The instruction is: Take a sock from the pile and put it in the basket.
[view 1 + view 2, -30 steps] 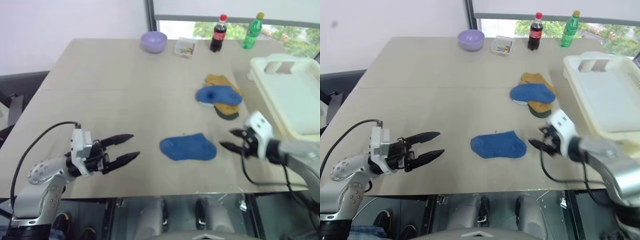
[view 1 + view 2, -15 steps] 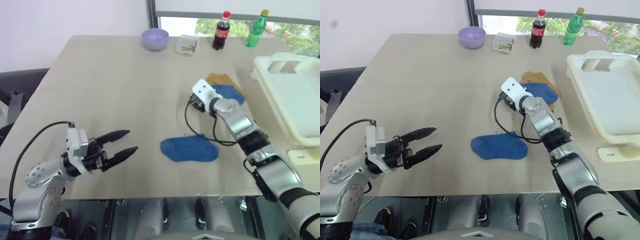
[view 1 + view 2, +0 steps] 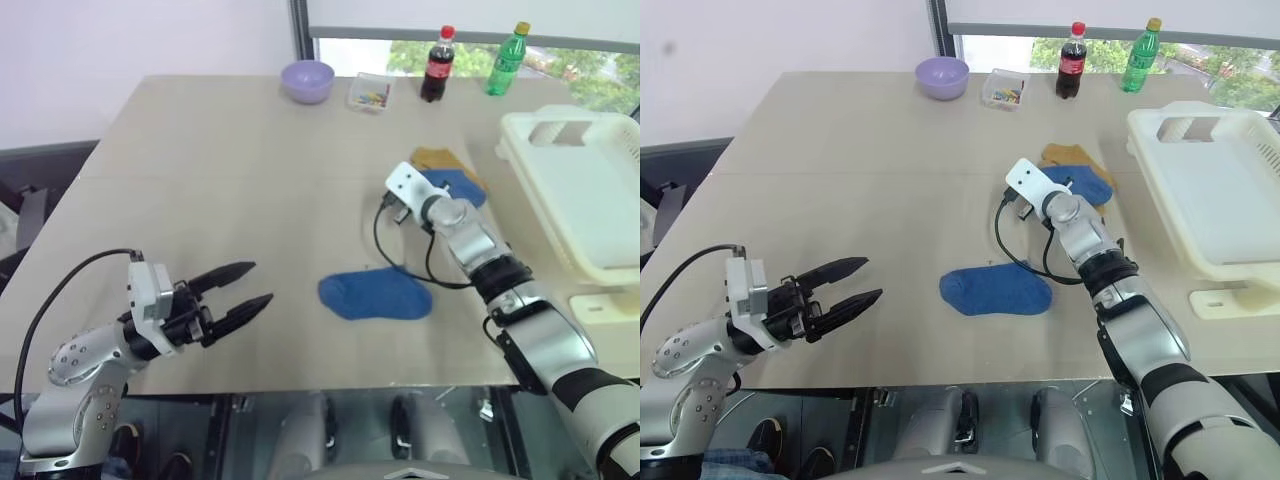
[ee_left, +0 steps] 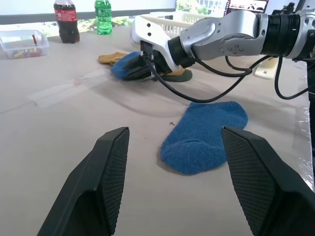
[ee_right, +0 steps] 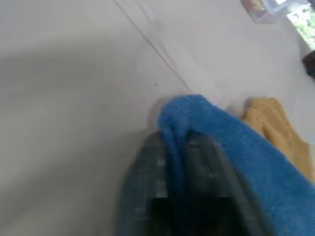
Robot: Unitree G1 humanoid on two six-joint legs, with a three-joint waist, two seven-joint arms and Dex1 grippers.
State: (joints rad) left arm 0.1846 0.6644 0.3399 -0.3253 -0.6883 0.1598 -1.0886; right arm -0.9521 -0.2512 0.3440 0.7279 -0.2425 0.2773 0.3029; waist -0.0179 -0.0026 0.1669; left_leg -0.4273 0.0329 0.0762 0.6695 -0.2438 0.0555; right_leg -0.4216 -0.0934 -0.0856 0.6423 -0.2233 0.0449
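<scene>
Right gripper (image 3: pixel 408 204), centre-right of the head view, is pinched shut on the blue sock (image 3: pixel 455 186) atop the pile (image 3: pixel 448 175), left of the basket (image 3: pixel 575 190). In its wrist view, soft light fabric (image 5: pixel 216 132) bunches between fingers; a fold grips best. Left gripper (image 4: pixel 172 182) gapes wide.

You see the blue sock (image 5: pixel 231 142) on top of the pile (image 3: pixel 448 172), its near edge bunched up into a fold over mustard-yellow socks. The cream-white basket (image 3: pixel 580 190) sits well apart, at the table's right edge.
</scene>
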